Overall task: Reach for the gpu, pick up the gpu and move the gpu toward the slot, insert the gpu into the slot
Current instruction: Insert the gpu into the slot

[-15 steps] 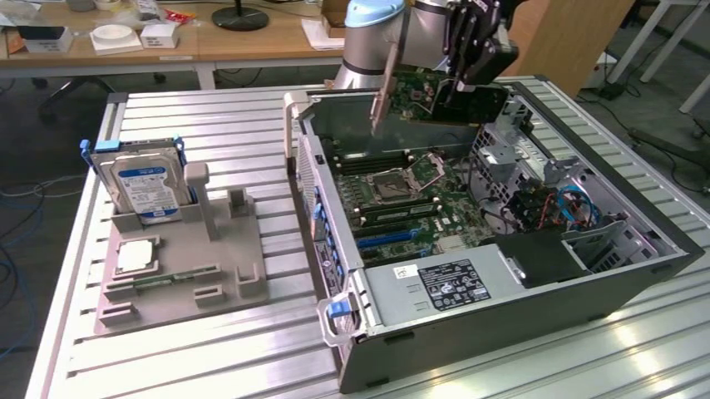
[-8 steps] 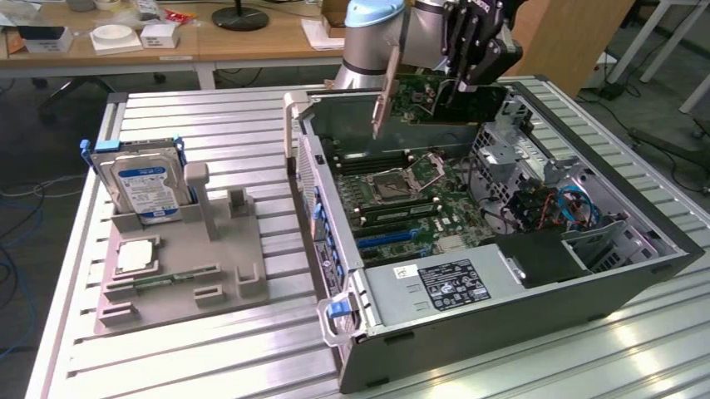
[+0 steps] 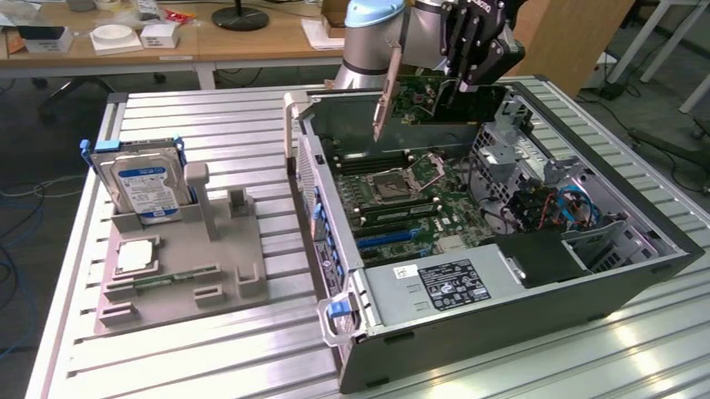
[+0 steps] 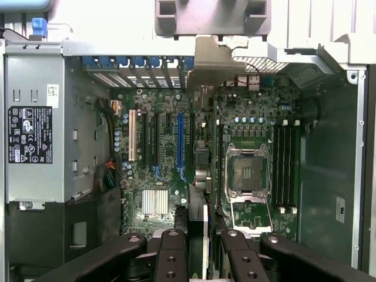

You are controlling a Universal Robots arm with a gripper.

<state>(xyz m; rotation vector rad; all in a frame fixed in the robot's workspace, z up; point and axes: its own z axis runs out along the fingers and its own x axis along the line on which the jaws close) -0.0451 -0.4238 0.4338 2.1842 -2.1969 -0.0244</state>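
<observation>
gripper (image 3: 468,81) clamped on gpu (image 3: 420,98), hanging above open case (image 3: 500,332)

On my table (image 3: 199,116) the open case (image 3: 500,332) lies toward the exterior view's right, and the holder (image 3: 222,274) sits beside it on the left. 1 hard drive (image 3: 142,184) stands upright at the holder's far end. 1 processor chip (image 3: 135,256) lies flat nearer the camera, with 1 memory stick (image 3: 172,278) just in front. Inside the case I see the motherboard (image 3: 405,195) on the floor and the power supply (image 3: 444,287) at the near end. The gpu (image 3: 427,98) hangs on edge in the gripper (image 3: 468,83) above the far end.
</observation>
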